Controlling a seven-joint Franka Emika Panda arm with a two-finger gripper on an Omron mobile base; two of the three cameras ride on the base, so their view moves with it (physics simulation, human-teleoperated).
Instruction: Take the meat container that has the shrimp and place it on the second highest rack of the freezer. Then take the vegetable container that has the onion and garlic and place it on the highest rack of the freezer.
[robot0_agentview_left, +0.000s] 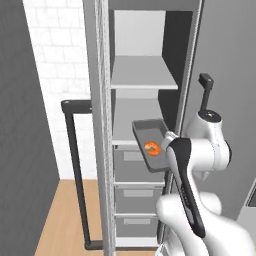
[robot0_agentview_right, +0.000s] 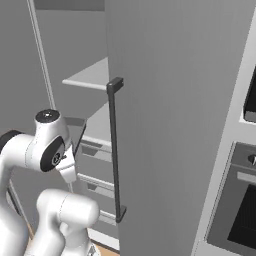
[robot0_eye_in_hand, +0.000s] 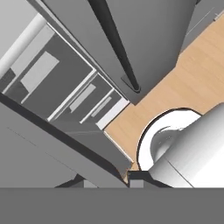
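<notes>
white arm (robot0_agentview_left: 197, 165) fills the near foreground of the left base view, rising from the lower right and bending toward the open freezer (robot0_agentview_left: 145, 60). its far end meets the near right edge of the meat container (robot0_agentview_left: 150, 142), a shallow grey tray held out roughly level in front of the freezer opening, at about the height of the lower of the two visible racks. an orange shrimp (robot0_agentview_left: 152, 148) lies inside the tray, toward its near end.

tool: hidden behind the arm's wrist in the left base view; in the hand view two dark finger tips show at the bottom, tight against the grey wall of the container (robot0_eye_in_hand: 57, 144) that runs across the lower left. the tool looks closed on the container's rim.

upper rack (robot0_agentview_left: 142, 75) is a pale grey shelf; the rack below it (robot0_agentview_left: 131, 120) sits just behind and left of the tray. grey drawers (robot0_agentview_left: 137, 165) stack beneath.

freezer door (robot0_agentview_left: 77, 175) stands open to the left with a long dark handle. wooden floor (robot0_agentview_left: 65, 215) lies below. in the right base view the neighbouring door's handle (robot0_agentview_right: 116, 150) stands upright beside the arm.
</notes>
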